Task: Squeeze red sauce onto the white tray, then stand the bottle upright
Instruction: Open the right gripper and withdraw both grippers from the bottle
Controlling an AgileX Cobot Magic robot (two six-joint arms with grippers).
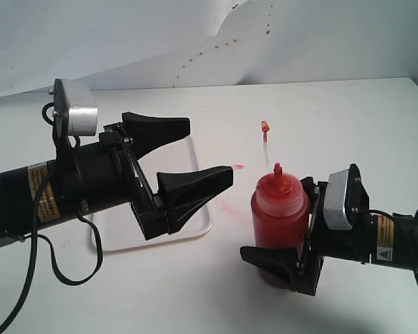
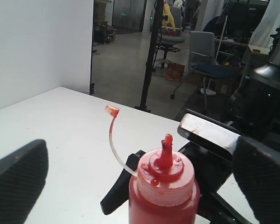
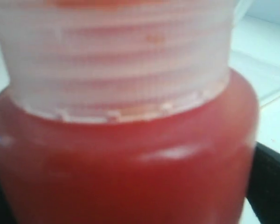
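Note:
The bottle (image 1: 279, 216) stands upright on the white table, right of the white tray (image 1: 122, 240). It is full of dark red sauce (image 3: 126, 177). Its red-stained nozzle (image 2: 167, 144) points up and the thin tethered tip cap (image 1: 265, 126) curls above it. My right gripper (image 1: 279, 233) is open around the bottle's lower body, and a thin gap shows beside one finger (image 3: 275, 186). My left gripper (image 1: 209, 147) hangs open and empty above the tray, hiding much of it. The tray's visible part is plain white.
Pinkish smears (image 1: 228, 207) mark the table between the tray and the bottle. Red specks (image 1: 223, 45) dot the white backdrop behind. In the left wrist view the table's far edge (image 2: 130, 107) drops off toward an office floor with chairs.

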